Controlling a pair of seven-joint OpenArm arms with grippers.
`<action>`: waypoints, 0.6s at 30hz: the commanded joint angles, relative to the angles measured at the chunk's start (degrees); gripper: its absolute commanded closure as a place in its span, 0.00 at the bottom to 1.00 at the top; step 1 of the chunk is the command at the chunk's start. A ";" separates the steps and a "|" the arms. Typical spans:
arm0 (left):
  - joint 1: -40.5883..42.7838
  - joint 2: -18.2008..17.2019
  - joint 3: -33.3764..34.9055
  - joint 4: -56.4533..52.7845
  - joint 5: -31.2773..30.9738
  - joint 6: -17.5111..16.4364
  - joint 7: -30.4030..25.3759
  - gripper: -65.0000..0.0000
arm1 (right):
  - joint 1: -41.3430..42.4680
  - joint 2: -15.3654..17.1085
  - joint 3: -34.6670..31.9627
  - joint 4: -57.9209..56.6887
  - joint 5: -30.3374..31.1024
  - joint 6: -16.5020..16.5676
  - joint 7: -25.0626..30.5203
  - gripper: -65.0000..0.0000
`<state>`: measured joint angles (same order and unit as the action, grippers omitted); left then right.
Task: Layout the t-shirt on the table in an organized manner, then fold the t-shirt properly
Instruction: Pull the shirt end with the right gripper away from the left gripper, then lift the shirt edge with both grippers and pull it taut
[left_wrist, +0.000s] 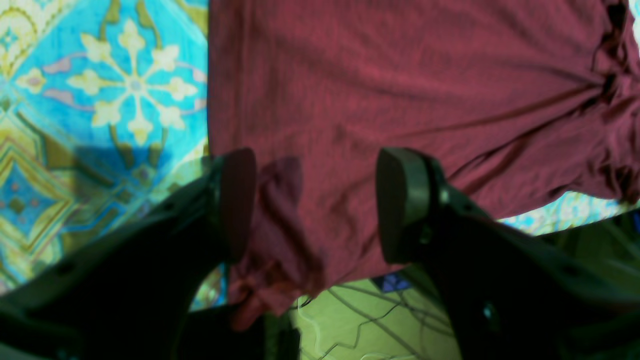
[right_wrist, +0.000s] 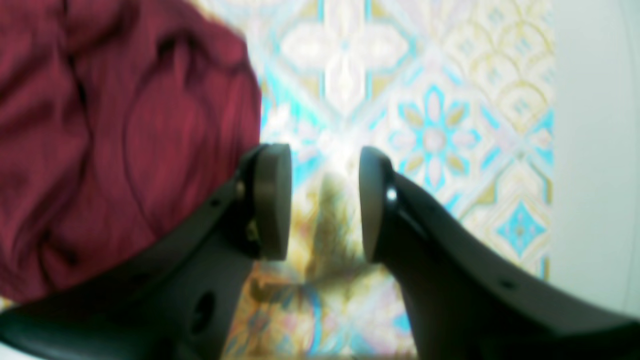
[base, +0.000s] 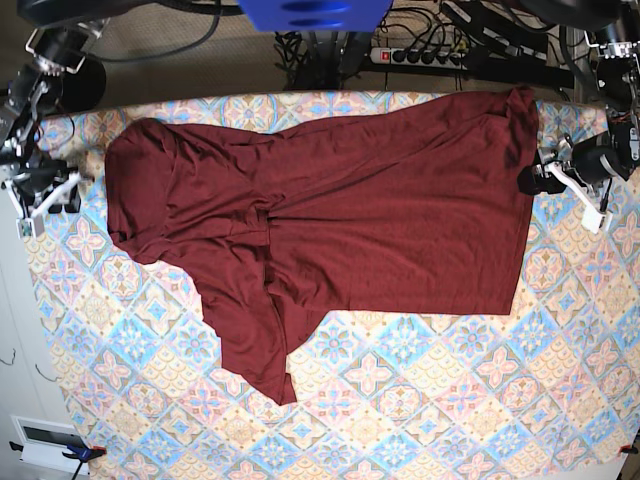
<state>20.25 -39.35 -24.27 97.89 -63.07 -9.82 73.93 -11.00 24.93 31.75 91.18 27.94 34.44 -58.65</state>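
The table (base: 420, 410) wears a cloth of pastel blue, pink and cream diamond tiles with floral medallions. Beyond its far edge, a dark power strip (base: 420, 57) lies among dark cables. One maroon t-shirt (base: 340, 215) lies across the table's far half, body fairly flat, one long sleeve trailing toward the near edge, the collar end bunched. Two arms show. The left gripper (left_wrist: 315, 205) has its jaws released, straddling the shirt's hem corner. The right gripper (right_wrist: 325, 202), jaws parted and holding nothing, hangs over bare cloth just beside the bunched end.
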 joint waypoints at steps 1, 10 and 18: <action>0.10 -1.66 -0.21 1.32 -0.89 -0.15 -0.66 0.43 | -0.64 1.14 0.21 2.41 2.17 0.25 1.38 0.67; 4.85 -2.45 -0.12 9.59 -0.54 -0.15 -0.66 0.43 | -9.70 1.23 -5.68 11.81 6.39 0.25 1.38 0.67; 9.33 -2.36 -0.12 9.59 -0.62 -0.15 -0.74 0.43 | -11.90 2.98 -17.20 12.25 6.12 0.25 1.38 0.67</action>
<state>29.87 -40.62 -23.90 106.74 -62.98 -9.87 74.02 -23.68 26.41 14.20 102.41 33.15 34.48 -59.16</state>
